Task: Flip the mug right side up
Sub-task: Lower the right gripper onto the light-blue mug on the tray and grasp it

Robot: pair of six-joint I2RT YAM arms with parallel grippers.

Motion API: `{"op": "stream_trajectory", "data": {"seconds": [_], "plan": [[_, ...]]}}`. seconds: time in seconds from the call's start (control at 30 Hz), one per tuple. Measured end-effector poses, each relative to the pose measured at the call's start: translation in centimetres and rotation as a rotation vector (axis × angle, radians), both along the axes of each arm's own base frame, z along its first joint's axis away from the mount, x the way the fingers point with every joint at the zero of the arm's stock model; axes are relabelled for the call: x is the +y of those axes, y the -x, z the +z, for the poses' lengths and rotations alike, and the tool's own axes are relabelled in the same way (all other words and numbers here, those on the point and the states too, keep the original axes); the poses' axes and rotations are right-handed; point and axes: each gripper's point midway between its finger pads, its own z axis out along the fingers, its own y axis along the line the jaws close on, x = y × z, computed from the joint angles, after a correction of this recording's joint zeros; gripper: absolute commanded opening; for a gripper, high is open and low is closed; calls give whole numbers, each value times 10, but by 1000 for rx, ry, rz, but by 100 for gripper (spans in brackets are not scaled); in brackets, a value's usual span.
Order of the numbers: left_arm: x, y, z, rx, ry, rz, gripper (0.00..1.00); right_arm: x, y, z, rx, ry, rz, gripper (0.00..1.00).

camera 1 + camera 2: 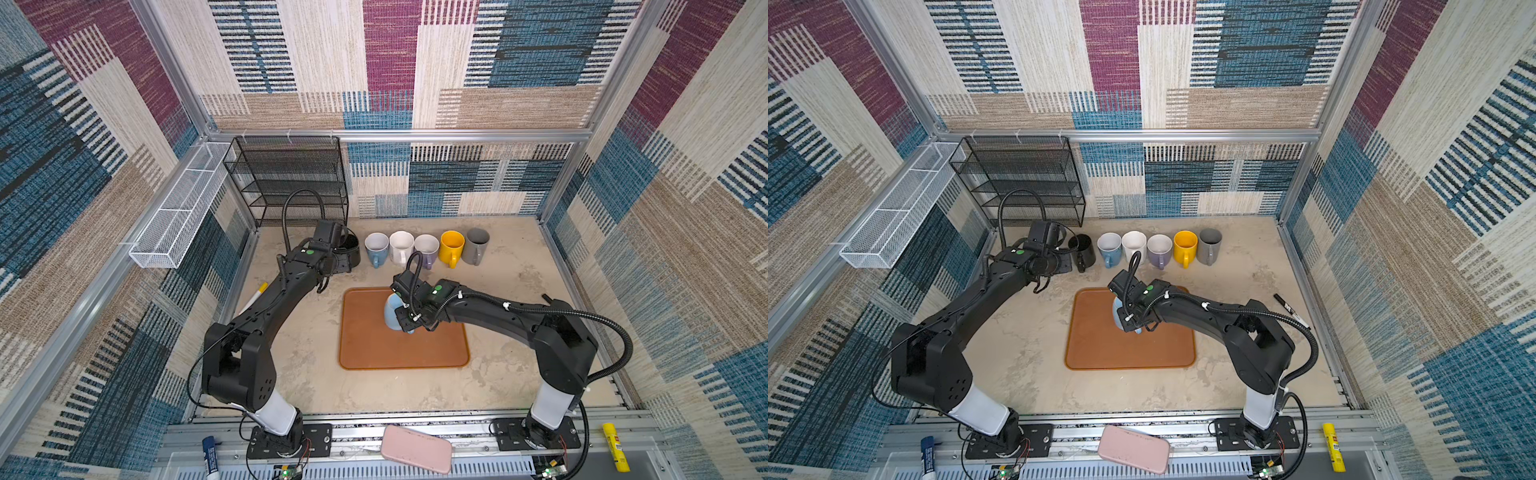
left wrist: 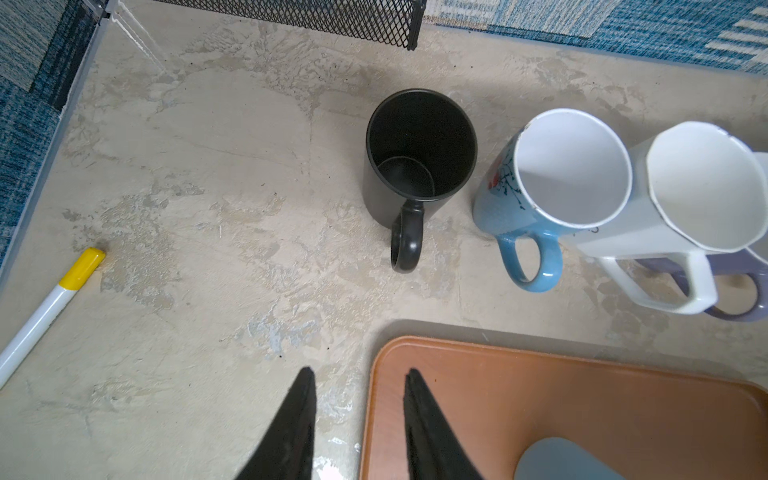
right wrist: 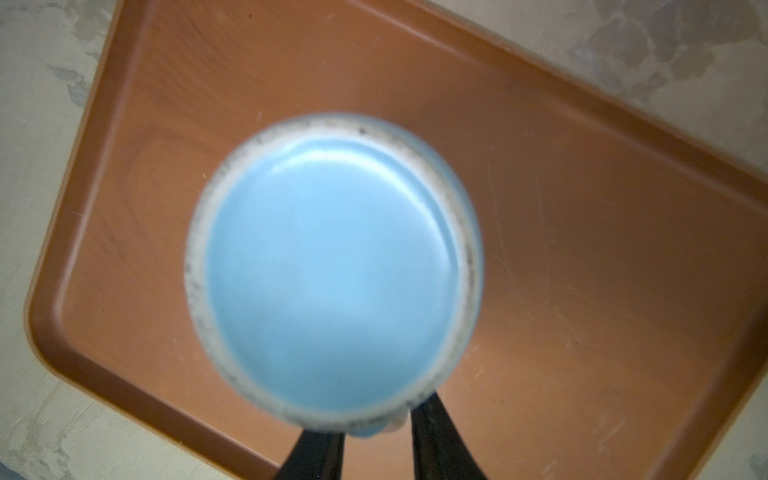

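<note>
Pale blue ceramic mug (image 3: 332,270) sits base-up on the brown plastic tray (image 3: 582,249), handle between the right gripper (image 3: 374,440) jaws; clamped or not, can't tell. Left gripper (image 2: 359,372) jaws apart, empty. Lift and flip not yet done.

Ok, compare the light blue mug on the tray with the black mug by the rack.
Pose: the light blue mug is base up; the black mug stands mouth up. Place: the light blue mug is on the orange tray; the black mug is on the bare table. Handling: the right gripper straddles the light blue mug's handle; no gripper touches the black mug. Both have one handle.
</note>
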Motion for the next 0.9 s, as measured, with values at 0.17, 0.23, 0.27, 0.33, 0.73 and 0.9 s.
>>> {"op": "stream_trajectory", "data": {"seconds": [0.17,0.23,0.27,0.33,0.73,0.9], "plan": [[0,0,0,-1,0,1,33,1,-3,-1,-1,12,18,30],[1,1,0,0,-1,3,33,2,-5,-2,-3,17,27,30],[1,1,0,2,-1,4,33,2,-6,-3,-3,18,29,30],[1,3,-1,6,-3,4,33,2,-6,-6,2,25,33,30],[2,4,-1,11,-7,6,33,2,-7,-13,15,37,40,30],[3,4,-1,11,-7,7,33,1,-8,-15,16,41,41,23]]}}
